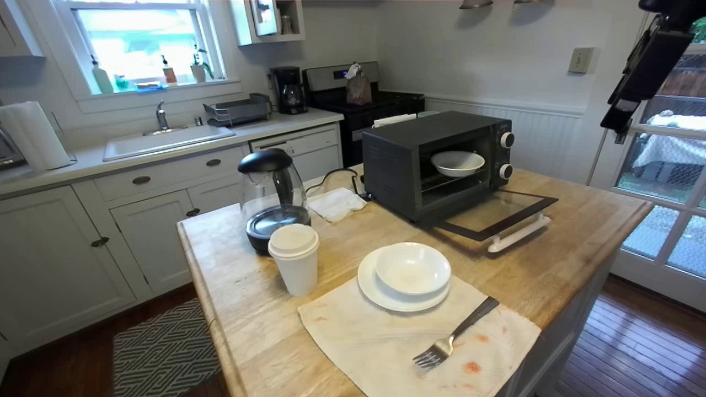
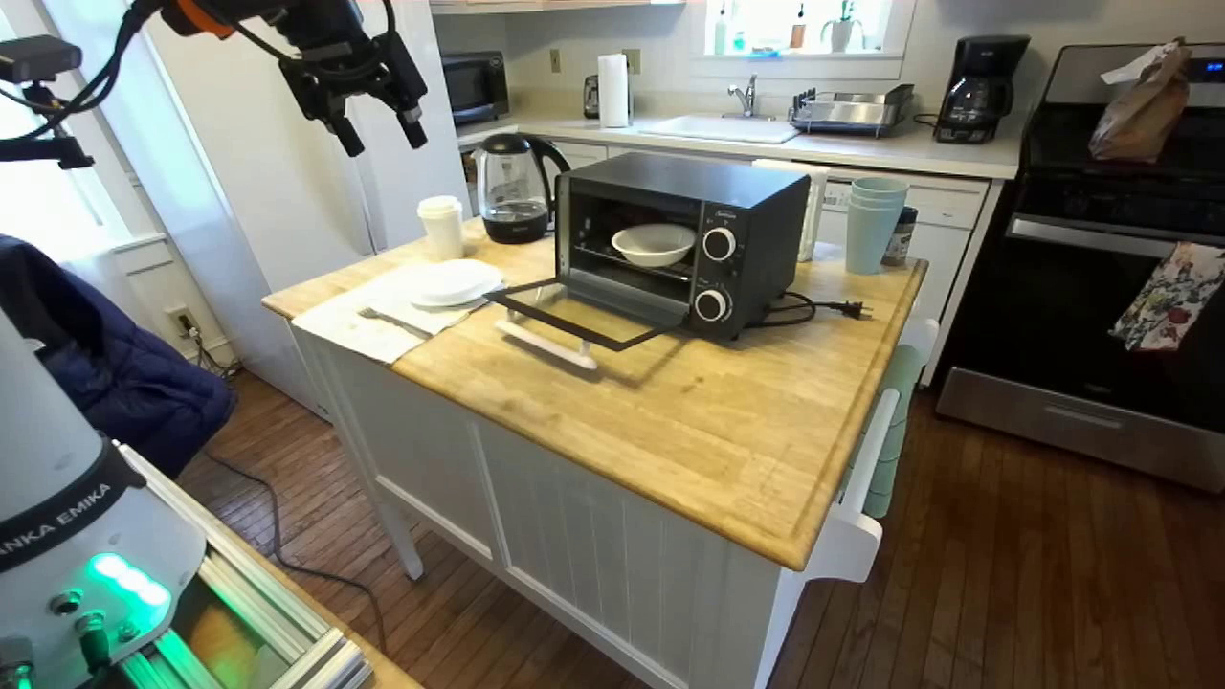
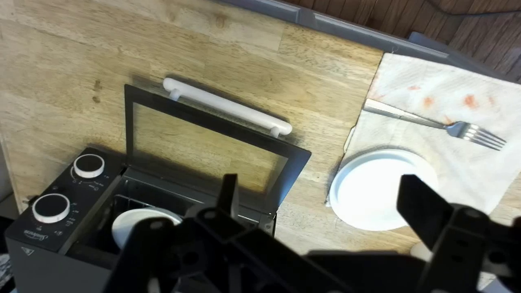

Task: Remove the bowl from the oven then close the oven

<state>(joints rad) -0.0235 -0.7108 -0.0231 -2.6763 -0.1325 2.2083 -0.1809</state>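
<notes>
The shallow white bowl (image 2: 654,246) is sitting inside the black toaster oven (image 2: 713,276), upper middle of the frame in an exterior view, and the glass door (image 2: 589,311) is dropped down over the butcher-block island (image 2: 689,421). The Robotiq gripper (image 2: 384,141) hangs in the upper left there — wrist view shows the fingers (image 3: 419,203) spread wide, unclenched. Also there's another white bowl (image 1: 413,268) lower middle in an exterior view, stacked on a plate (image 1: 380,292) on a stained cloth (image 1: 358,342) — fork (image 1: 469,322) just to the lower right.
</notes>
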